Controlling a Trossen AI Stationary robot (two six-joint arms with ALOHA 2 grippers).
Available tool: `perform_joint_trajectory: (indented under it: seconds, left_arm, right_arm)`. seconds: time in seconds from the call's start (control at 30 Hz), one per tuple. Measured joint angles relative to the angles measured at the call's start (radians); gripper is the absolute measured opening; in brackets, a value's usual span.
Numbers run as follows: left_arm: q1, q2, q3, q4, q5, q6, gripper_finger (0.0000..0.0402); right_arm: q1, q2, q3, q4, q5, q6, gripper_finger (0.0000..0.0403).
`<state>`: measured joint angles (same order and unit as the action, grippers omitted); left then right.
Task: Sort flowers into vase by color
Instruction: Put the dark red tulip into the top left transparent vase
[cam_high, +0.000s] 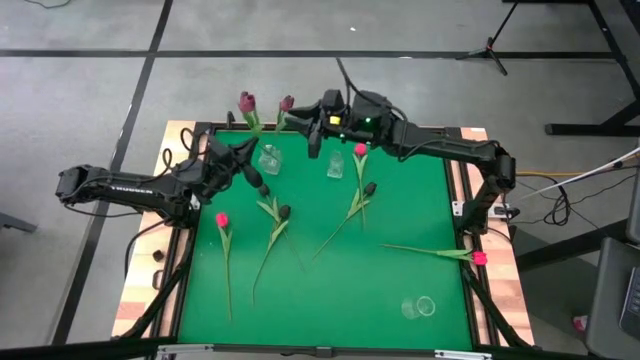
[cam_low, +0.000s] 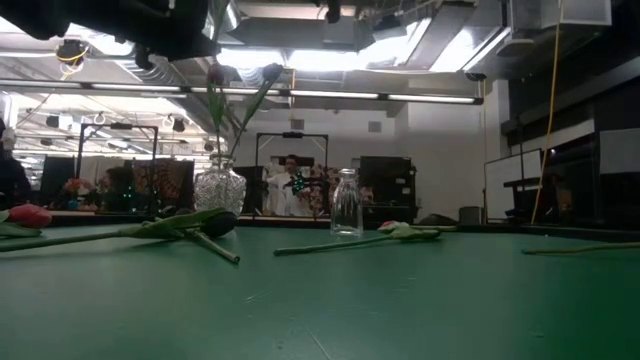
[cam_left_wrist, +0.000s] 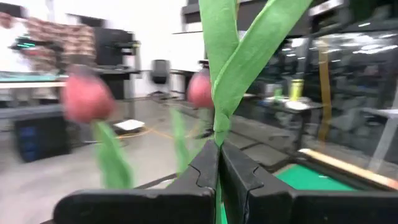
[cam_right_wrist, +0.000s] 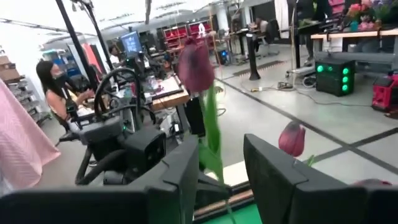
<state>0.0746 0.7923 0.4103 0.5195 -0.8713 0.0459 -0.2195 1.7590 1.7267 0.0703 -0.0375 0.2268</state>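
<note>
Two dusky purple flowers (cam_high: 247, 101) (cam_high: 287, 103) rise from the cut-glass vase (cam_high: 268, 158) near the table's far edge. Their stems (cam_low: 222, 130) go up out of the vase (cam_low: 220, 186). My left gripper (cam_high: 250, 165) (cam_left_wrist: 217, 168) stands beside the vase, shut on a green stem. My right gripper (cam_high: 315, 135) (cam_right_wrist: 221, 168) is open at the far edge, and a purple flower's stem (cam_right_wrist: 210, 140) stands beyond its fingertips. Pink (cam_high: 221, 218) (cam_high: 360, 150) (cam_high: 478, 258) and near-black (cam_high: 283, 211) (cam_high: 369, 188) flowers lie flat on the mat. My left gripper pinches a green stem (cam_left_wrist: 217, 140) between its two fingers, just below where two long leaves (cam_left_wrist: 249, 56) spread apart. The leaves rise past the fingers and out of the picture. Which head belongs to this stem cannot be told.
A slim clear bottle (cam_high: 335, 165) (cam_low: 345, 200) stands right of the vase. Another clear glass (cam_high: 420, 306) sits near the table's near right corner. The green mat (cam_high: 330, 290) has a raised black rim (cam_high: 140, 290). People sit at benches in the room beyond the table.
</note>
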Motion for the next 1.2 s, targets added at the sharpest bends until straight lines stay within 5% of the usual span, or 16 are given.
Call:
perform_joint_trajectory:
  seconds: [0.47,1.2]
  left_arm:
    - [0.013,-0.003,0.000,0.007,-0.082,0.125,0.0000]
    - [0.210,0.121,0.000,-0.121,0.130,-0.071,0.0000]
  right_arm:
    - [0.003,-0.003,0.000,-0.079,0.008,-0.023,0.0127]
    - [0.003,-0.003,0.000,-0.134,0.008,-0.023,0.0127]
